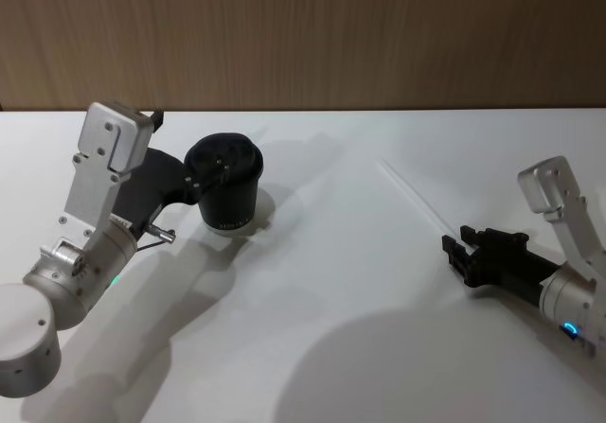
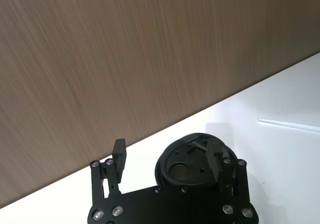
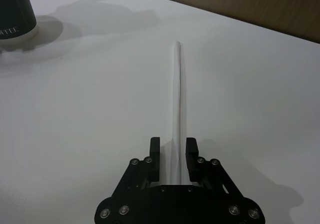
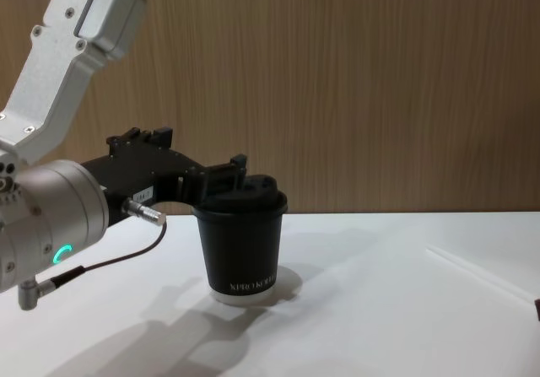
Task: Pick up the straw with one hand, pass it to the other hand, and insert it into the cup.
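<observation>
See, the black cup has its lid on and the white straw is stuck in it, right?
Not quite. The cup has its lid on, but the straw lies flat on the table, one end inside the right claw. The right wrist view shows it.

White "XPRO KOFF…" on the cup (image 4: pixel 242 242)

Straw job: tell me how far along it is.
Nothing is finished yet: the straw lies flat on the table. In hand: the right gripper is closing with its fingers either side of the straw's near end, not yet closed. The left gripper is open at the lid of the cup, holding nothing. Left to do: grasp, lift, pass across, insert.
</observation>
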### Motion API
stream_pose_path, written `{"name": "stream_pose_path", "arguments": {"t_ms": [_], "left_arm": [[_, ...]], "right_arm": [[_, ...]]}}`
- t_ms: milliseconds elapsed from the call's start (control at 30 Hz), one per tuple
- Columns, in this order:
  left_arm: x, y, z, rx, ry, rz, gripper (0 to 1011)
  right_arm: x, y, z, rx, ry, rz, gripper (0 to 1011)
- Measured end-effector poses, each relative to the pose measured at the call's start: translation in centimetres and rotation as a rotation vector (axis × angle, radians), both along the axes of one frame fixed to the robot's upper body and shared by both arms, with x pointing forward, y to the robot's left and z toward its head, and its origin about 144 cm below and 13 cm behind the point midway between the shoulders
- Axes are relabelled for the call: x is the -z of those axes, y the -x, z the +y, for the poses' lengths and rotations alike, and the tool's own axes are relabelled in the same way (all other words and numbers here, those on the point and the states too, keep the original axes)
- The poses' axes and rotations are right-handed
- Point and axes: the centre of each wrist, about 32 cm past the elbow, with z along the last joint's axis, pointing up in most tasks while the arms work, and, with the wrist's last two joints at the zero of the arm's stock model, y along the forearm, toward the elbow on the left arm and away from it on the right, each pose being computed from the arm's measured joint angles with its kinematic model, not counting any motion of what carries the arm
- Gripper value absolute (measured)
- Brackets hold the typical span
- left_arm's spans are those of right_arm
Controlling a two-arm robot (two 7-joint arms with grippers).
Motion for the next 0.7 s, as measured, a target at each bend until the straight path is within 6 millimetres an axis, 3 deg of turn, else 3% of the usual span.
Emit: {"name": "stream_pose_path", "arguments": {"t_ms": [400, 700], "left_arm": [[0.0, 0.0, 0.0, 0.0, 0.0, 0.0, 1003], [0.0, 0.0, 0.0, 0.0, 0.0, 0.0, 1003]], "right_arm": [[0.11, -0.15, 0.22, -0.005, 0.001, 0.014, 154], [0.27, -0.15, 0.34, -0.005, -0.007, 0.027, 99]]}}
